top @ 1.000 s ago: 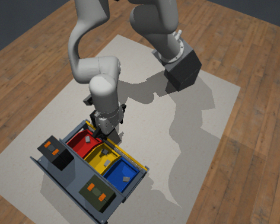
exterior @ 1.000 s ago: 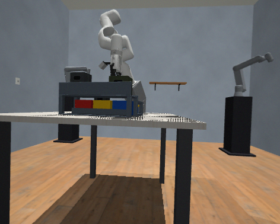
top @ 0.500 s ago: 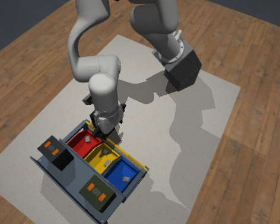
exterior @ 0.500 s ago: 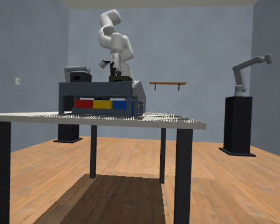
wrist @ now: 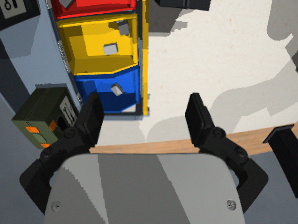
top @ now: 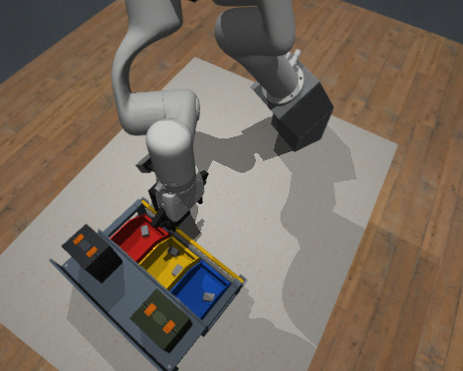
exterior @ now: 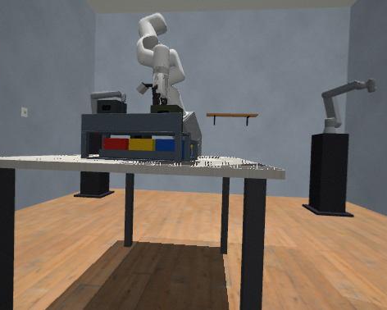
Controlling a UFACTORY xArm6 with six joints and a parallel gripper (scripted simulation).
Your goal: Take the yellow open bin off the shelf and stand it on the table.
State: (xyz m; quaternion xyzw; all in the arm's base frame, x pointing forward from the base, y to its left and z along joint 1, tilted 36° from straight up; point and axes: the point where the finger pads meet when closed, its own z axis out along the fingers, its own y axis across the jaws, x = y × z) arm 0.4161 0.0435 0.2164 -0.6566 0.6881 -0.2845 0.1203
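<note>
The yellow bin (top: 156, 264) (exterior: 142, 144) (wrist: 90, 59) sits in the shelf (top: 119, 299) (exterior: 130, 123) (wrist: 39, 60) between the red bin (top: 133, 241) (exterior: 116, 143) (wrist: 95, 8) and the blue bin (top: 194, 291) (exterior: 164, 145) (wrist: 128, 81). Two small grey parts lie in the yellow bin; grey parts also show in the red and blue bins. All three bins look seated in their row. My gripper (top: 172, 221) (wrist: 144, 103) is open and empty, its fingers wide apart. It hangs above the shelf's yellow-edged front side, near the red and yellow bins. The fingertips are partly hidden in the top and exterior views.
A black case (top: 104, 262) (exterior: 111, 107) and a dark green case (top: 156, 331) (exterior: 167, 108) (wrist: 37, 112) stand on the shelf's top panel, behind the bins. A yellow strip (top: 207, 251) (wrist: 145, 65) runs along the shelf front. The pale table top (top: 239, 211) (wrist: 200, 55) extends beyond it towards the arm's base.
</note>
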